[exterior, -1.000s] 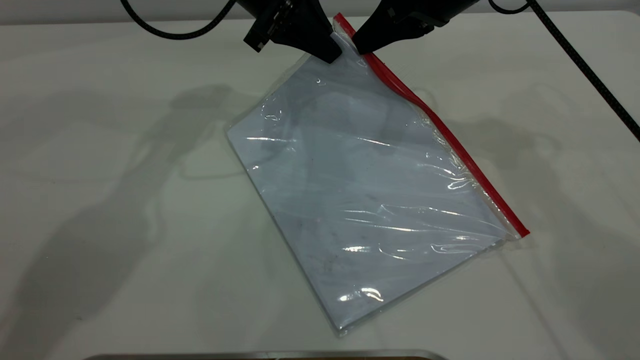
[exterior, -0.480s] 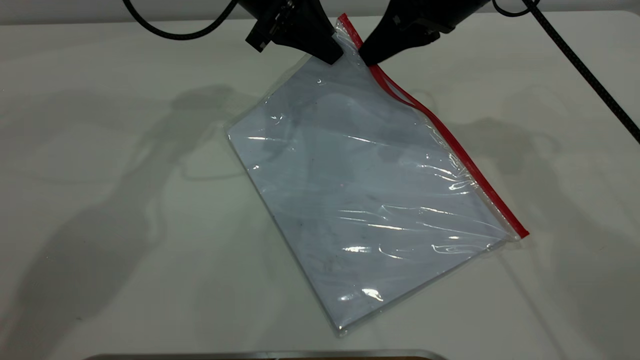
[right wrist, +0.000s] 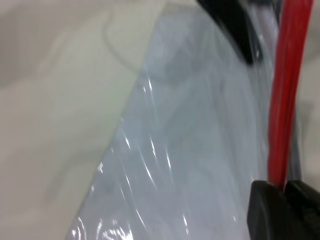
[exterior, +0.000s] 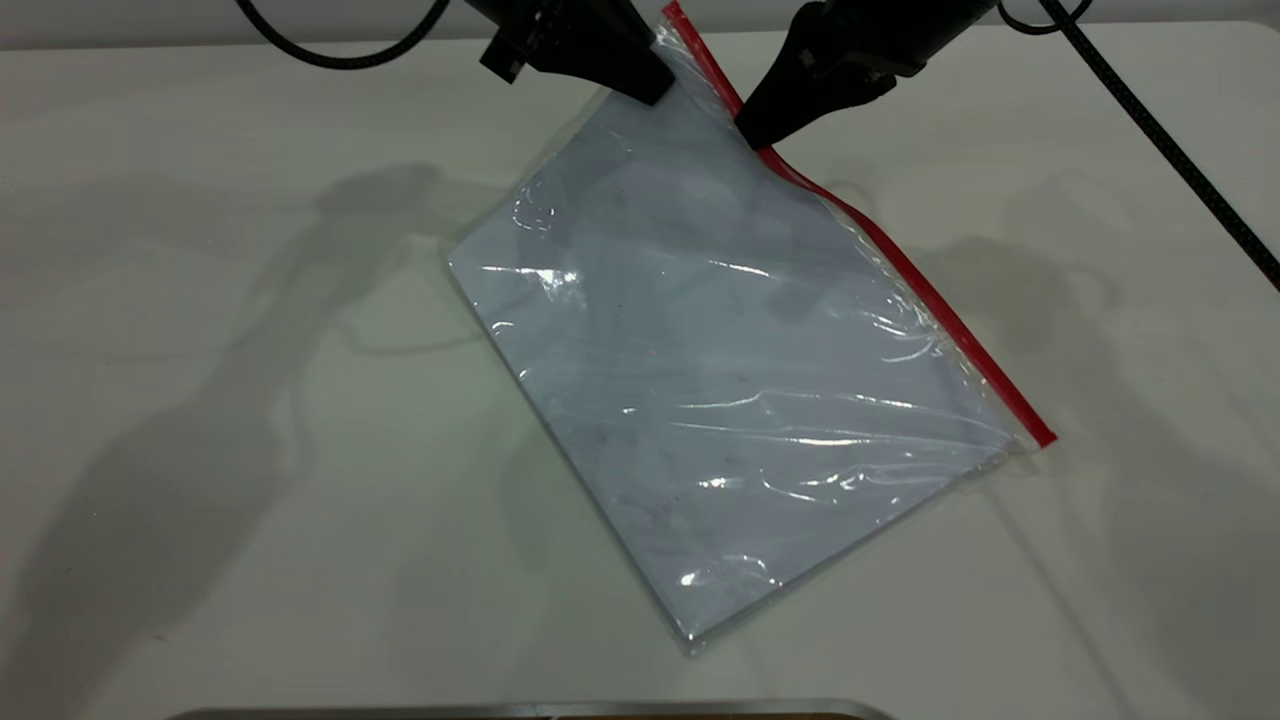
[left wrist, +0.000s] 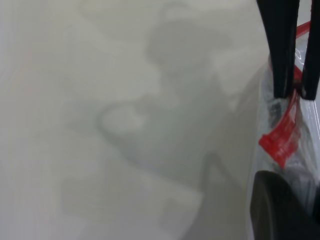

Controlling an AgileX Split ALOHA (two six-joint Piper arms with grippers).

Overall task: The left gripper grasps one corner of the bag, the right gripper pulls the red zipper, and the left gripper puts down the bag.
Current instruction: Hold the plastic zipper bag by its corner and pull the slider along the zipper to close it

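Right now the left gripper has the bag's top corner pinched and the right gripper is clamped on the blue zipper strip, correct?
Not quite: the zipper is red, not blue, as the exterior view shows. The left gripper does pinch the bag at its top corner, and the right gripper is clamped on that strip.

A clear bag (exterior: 720, 370) with pale blue-white paper inside is being shown, streaked by white glare. A red zipper (exterior: 900, 265) is being seen along its edge beside the black right tool (exterior: 757, 135). The left tool (exterior: 655, 92) is black; the bench (exterior: 200, 400) is off-white with grey shadows.
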